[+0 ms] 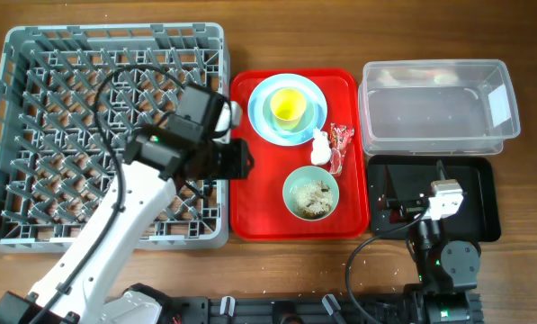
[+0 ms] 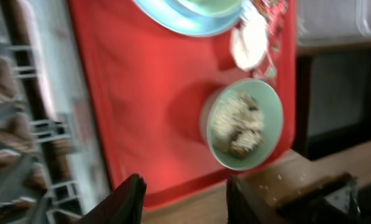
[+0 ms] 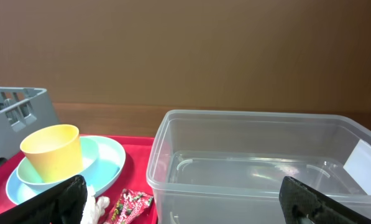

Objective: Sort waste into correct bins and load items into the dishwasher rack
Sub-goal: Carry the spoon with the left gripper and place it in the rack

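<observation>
You find the crumbs (image 1: 317, 191) in the mint bowl (image 1: 294, 200) at the near right of the red tray (image 1: 250, 184). The tissue wad (image 1: 320, 148) lies just beyond the bowl, with the wrapper (image 1: 342, 135) at its right. The yellow cup (image 1: 288, 105) stands on the blue plate (image 1: 260, 101), farther back. The rack (image 1: 115, 34) lies left, the clear tub (image 1: 430, 66) far right and the black tray (image 1: 480, 200) near right. The left claw (image 2: 184, 196) is open and empty over the red tray's left edge. The right claw (image 3: 182, 202) is wide open, also empty.
</observation>
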### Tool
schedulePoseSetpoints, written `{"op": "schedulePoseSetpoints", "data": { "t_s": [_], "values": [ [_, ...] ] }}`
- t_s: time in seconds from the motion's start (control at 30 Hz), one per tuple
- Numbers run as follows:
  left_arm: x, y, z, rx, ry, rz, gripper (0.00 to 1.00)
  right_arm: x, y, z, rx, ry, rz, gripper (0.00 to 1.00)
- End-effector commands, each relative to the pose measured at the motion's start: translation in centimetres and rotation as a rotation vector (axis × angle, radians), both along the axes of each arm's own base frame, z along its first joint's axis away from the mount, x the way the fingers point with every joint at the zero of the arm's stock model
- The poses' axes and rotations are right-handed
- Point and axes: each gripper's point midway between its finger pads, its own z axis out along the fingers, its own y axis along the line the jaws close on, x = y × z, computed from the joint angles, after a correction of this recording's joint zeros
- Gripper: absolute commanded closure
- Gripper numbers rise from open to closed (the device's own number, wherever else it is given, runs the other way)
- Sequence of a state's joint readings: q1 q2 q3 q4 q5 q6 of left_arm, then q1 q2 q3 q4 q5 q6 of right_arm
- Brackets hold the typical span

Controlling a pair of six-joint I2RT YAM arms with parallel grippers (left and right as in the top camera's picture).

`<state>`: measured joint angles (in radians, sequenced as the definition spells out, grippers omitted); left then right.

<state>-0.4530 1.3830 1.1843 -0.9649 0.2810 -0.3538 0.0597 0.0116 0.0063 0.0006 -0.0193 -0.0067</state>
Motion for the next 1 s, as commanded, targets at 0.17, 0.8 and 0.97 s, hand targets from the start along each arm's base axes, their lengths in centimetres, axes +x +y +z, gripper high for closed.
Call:
{"op": "schedulePoseSetpoints", "data": {
  "t_s": [0.17, 0.8, 0.97],
  "values": [
    [-1.7, -2.0, -0.5, 0.025, 0.006, -0.062, 0.00, 0.0, 0.0, 0.2, -0.016, -0.012, 0.002, 0.00],
    [7.9, 15.0, 3.3, -0.300, -0.026, 0.604, 0.00, -0.4, 5.0, 8.5, 0.325, 0.460, 0.234, 0.00],
    [7.9, 15.0, 3.3, -0.300, -0.026, 0.604, 0.00, 1.1, 7.3, 14.3, 0.443, 0.851, 0.285, 0.00]
  ]
}}
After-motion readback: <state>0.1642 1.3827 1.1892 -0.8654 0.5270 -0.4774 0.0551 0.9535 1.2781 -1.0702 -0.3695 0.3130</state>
